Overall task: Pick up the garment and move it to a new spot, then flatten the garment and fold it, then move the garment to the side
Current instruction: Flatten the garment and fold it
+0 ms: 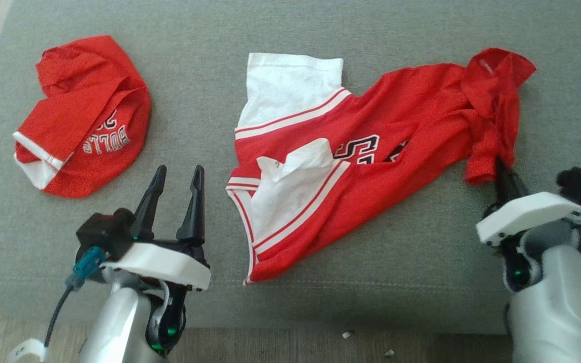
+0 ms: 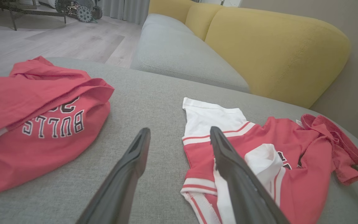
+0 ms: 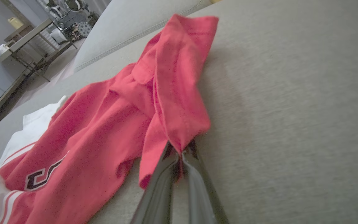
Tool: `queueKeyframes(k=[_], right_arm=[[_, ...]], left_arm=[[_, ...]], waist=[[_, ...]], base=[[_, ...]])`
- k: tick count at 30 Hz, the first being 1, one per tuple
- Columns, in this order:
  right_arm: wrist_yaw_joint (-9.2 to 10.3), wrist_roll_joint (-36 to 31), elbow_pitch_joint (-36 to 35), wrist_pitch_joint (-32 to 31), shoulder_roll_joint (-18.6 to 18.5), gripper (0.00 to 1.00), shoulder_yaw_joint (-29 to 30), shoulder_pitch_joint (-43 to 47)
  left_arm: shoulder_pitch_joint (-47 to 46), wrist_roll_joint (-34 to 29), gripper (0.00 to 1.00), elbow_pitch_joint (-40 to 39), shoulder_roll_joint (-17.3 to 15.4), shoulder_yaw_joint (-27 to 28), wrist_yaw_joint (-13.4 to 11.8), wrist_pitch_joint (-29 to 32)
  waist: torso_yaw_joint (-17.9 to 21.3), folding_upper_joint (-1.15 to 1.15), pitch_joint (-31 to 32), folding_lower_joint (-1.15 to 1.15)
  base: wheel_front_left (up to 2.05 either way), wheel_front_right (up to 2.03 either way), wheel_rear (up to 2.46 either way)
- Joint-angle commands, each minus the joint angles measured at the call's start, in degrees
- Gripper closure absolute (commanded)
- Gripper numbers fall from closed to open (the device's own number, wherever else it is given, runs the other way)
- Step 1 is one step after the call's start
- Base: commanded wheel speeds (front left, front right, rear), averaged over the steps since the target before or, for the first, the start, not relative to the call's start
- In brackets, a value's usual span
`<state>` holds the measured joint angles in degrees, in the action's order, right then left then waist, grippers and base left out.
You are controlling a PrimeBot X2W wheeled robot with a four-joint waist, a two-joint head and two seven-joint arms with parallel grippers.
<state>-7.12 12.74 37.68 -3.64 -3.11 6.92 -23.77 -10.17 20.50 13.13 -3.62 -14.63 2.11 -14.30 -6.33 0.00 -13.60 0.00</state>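
Grey sofa: jersey lying crumpled, folding pending; right gripper pinching its corner, left gripper gaping beside it.

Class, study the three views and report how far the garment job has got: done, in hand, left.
Done: nothing visible on this jersey; it lies crumpled on the grey cushion. In hand: the right jaws are shut on its red corner, the left jaws open beside it. Left: moving, flattening, folding, setting aside.
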Motion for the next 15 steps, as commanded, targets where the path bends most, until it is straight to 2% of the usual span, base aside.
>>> queueKeyframes(k=[1,8,15], right_arm=[[-0.36,-1.68,-2.57,0.32,0.24,1.00,0.22,-1.68],[-0.36,-8.72,-10.61,-5.33,0.09,1.00,8.67,-1.84],[-0.36,-12.38,-17.64,-16.21,-2.06,1.00,13.92,-1.48]], left_arm=[[-1.95,-0.62,0.00,-1.60,-0.10,2.29,0.26,-0.70],[-1.82,-0.93,0.00,-1.34,0.49,2.83,0.94,-0.70],[-1.97,-0.62,0.00,-1.39,0.70,2.19,1.13,-0.70]], waist=[[0.58,0.00,0.28,0.00],[2.21,0.00,1.26,0.00],[2.72,0.00,1.25,0.00]], base=[[0.00,0.00,0.00],[0.00,0.00,0.00],[0.00,0.00,0.00]])
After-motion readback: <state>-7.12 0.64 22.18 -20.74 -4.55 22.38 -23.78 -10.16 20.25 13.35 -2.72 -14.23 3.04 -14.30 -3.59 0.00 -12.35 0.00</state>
